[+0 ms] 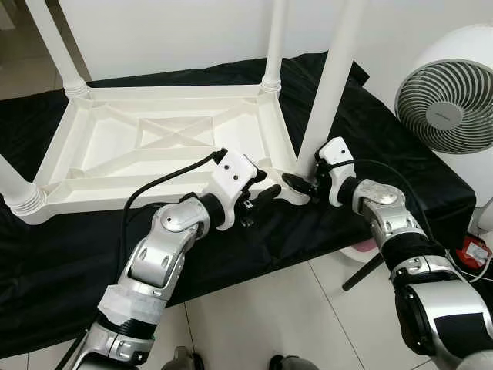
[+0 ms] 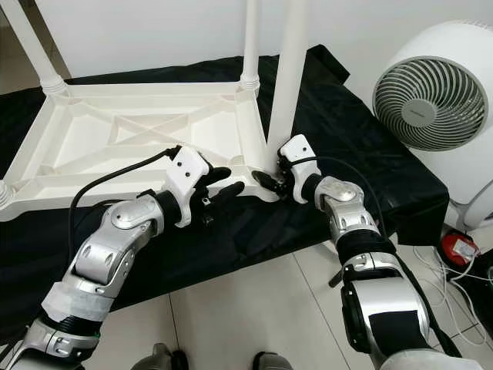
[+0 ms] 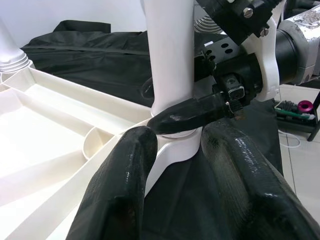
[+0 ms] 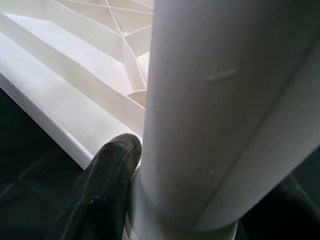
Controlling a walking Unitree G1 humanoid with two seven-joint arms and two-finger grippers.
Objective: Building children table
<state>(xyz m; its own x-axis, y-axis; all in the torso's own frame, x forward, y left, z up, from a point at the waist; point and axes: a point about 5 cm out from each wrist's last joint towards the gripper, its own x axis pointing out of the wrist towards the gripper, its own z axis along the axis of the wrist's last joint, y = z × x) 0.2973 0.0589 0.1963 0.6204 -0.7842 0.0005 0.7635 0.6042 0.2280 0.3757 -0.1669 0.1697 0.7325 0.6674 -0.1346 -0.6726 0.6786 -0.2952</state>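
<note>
At the tabletop corner, right gripper seemingly clasps the leg; left gripper spread, just short of it.

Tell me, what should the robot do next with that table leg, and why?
Probably twist the near-right leg further into its corner socket. The right claw grips the leg's base, the left claw hovers open near that corner of the upturned tabletop, and the other legs already stand in theirs.

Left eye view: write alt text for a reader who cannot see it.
Both grippers meet at the near right corner of an upside-down white table lying on black cloth: the right gripper is closed around the base of a leg, the left gripper open beside it. A white fan stands at right.
</note>
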